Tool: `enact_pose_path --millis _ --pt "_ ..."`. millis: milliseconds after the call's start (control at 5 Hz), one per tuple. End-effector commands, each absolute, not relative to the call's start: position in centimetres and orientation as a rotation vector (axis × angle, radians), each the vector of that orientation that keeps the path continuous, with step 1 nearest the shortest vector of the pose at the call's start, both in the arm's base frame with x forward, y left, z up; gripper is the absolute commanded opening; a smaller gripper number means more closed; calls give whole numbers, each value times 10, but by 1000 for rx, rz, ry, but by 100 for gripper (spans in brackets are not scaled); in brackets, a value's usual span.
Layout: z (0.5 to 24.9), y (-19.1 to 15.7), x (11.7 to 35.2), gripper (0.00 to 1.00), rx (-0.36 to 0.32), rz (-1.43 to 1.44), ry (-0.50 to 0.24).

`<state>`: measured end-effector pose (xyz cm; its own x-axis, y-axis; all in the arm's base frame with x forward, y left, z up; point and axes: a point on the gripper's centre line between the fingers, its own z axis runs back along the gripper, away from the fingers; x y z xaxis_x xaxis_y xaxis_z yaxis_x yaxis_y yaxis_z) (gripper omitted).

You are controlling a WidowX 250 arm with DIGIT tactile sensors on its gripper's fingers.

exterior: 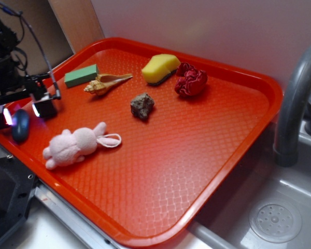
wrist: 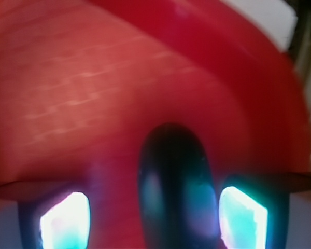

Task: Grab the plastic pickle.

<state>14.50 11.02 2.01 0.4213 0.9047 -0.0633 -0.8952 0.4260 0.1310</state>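
— Seven items on the red tray (exterior: pixel 223 171); list them?
— Plastic pickle (exterior: pixel 20 125), dark teal, lay at the tray's left edge, between the gripper (exterior: pixel 24 112) fingers. Pink plush rabbit (exterior: pixel 75 146) just beside it, toward the front edge. Green block (exterior: pixel 81 75) and seashell (exterior: pixel 104 83) near the back-left corner. Brown stone (exterior: pixel 142 106) central. Yellow sponge (exterior: pixel 160 68) and red crumpled cloth (exterior: pixel 190 80) along the back edge.
— Pincer's state?
— Spread wide; lit pads (wrist: pixel 65 220) stood either side of the pickle with gaps showing, nothing held.
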Motion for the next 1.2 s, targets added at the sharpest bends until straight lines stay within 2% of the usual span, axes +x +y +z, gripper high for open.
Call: enact_pose_path --millis 0,200,400,600,800,1000 --pt "22 97 141 100 103 1125 102" --pt "13 96 137 40 109 1024 106" --pt "6 101 131 0 68 964 154" --pt "10 103 124 0 39 913 147" --pt "32 101 109 0 39 709 55" --pt "76 90 103 0 -31 472 -75"
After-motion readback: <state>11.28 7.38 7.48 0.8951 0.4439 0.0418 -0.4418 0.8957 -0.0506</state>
